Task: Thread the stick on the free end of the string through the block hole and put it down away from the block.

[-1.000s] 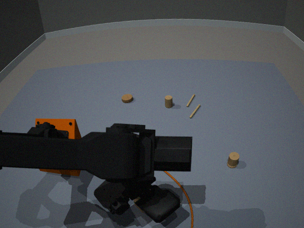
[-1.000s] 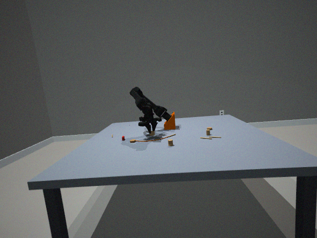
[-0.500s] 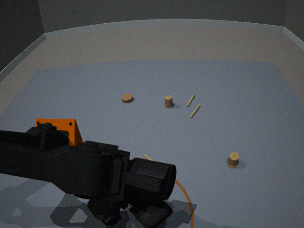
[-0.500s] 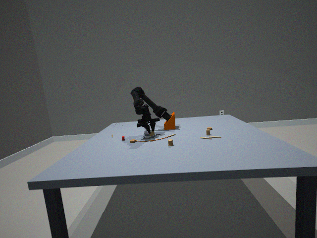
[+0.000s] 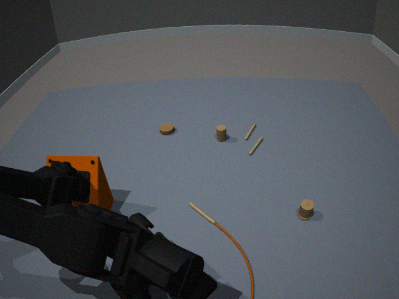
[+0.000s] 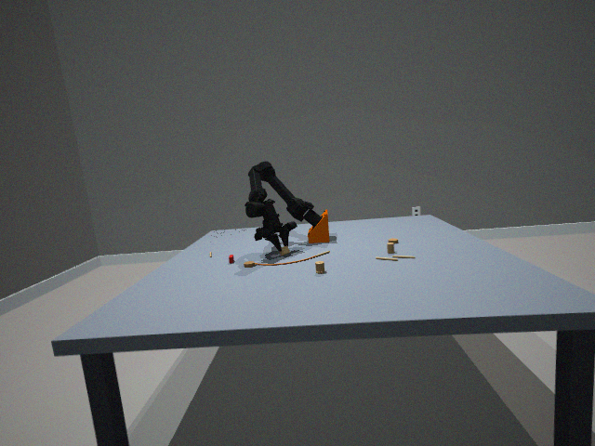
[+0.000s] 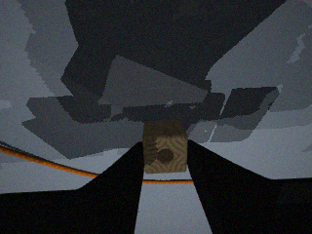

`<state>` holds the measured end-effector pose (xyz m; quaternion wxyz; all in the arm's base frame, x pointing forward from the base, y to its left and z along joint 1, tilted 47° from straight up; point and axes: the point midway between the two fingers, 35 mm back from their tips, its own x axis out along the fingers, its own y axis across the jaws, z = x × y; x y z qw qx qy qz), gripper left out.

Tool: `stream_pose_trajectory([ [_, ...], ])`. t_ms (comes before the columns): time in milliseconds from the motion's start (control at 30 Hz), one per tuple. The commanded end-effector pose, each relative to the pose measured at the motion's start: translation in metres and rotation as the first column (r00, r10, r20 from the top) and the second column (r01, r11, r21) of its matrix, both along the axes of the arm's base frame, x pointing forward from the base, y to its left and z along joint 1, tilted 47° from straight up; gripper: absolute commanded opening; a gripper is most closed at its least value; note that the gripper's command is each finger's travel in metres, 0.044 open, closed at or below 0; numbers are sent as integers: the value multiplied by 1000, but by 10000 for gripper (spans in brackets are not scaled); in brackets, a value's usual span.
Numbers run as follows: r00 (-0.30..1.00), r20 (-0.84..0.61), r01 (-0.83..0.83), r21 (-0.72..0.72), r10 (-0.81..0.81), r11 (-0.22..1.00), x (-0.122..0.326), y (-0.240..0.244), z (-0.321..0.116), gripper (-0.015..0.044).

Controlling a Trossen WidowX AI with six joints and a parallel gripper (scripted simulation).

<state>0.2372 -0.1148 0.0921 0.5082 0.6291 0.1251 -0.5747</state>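
My gripper (image 6: 284, 249) (image 7: 164, 146) is shut on the wooden block (image 6: 285, 251) (image 7: 177, 163), with one finger on each side. The block's round hole shows as a dark circle in the wrist view. Whether the block touches the table is hard to tell. The thin wooden stick (image 5: 202, 213) (image 6: 323, 255) lies apart from the block, on the end of the orange string (image 5: 240, 248) (image 6: 288, 263) (image 7: 73, 171). The string curves past the block, outside it, to the round wooden button (image 6: 249, 264). The arm hides block and fingertips in the top view.
Two loose sticks (image 5: 250, 131) (image 5: 255, 146) lie near an upright wooden cylinder (image 5: 221, 133) (image 6: 390, 248) and a flat disc (image 5: 166, 129) (image 6: 392, 241). Another cylinder (image 5: 305, 209) (image 6: 320, 267) stands apart. A red object (image 6: 231, 259) and a small stick (image 6: 210, 254) lie beyond the button.
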Motion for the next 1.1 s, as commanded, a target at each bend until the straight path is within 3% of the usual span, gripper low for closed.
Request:
stream_pose_trajectory([
  [0, 999, 23, -31, 33, 30, 999, -1, -1, 0, 0],
  [1067, 965, 186, -233, 267, 187, 935, -12, -17, 0, 0],
])
